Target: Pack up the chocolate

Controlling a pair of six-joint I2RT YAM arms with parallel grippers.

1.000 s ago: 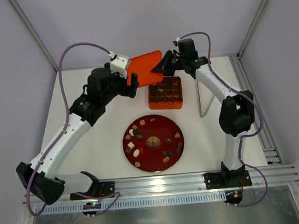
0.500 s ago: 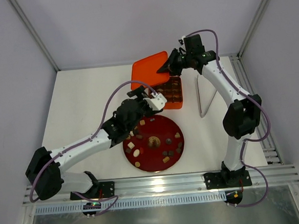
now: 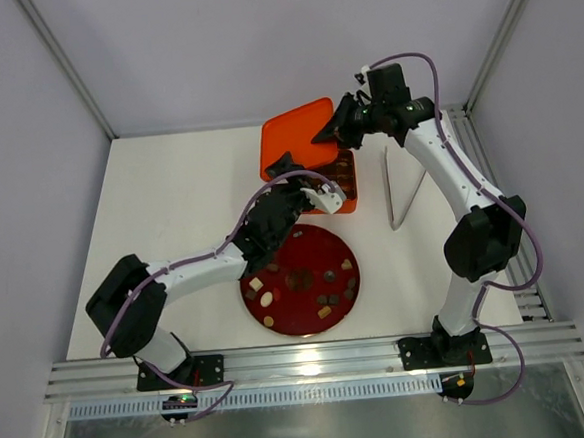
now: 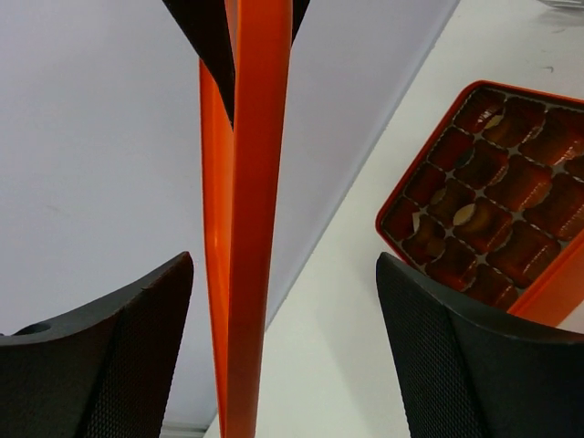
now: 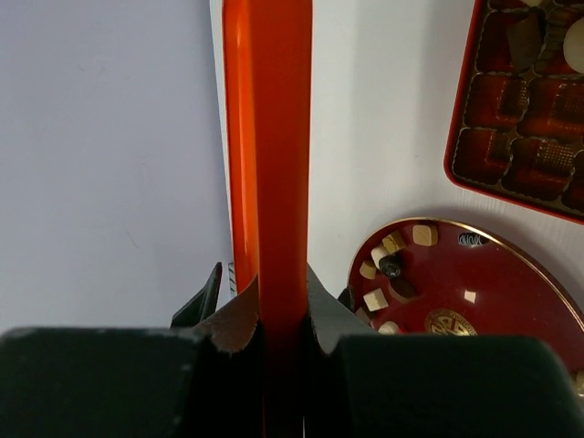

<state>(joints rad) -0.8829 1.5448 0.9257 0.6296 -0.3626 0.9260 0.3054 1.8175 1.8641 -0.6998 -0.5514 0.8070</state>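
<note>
Left arm [image 3: 190,271] and right arm [image 3: 449,168]: white link shells, black joint housings, one lilac cable [image 3: 408,57] each, behind the tool. Left gripper [image 4: 283,260]: black wedge fingers [image 4: 465,365], fine mesh-textured faces. Right gripper [image 5: 265,274]: black fingers [image 5: 321,315] tapering to thin tips

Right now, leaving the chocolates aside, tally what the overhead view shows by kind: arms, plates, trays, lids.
Arms: 2, the left arm and the right arm
Dark red plate: 1
Orange gridded tray: 1
Orange lid: 1
Total: 5
</note>
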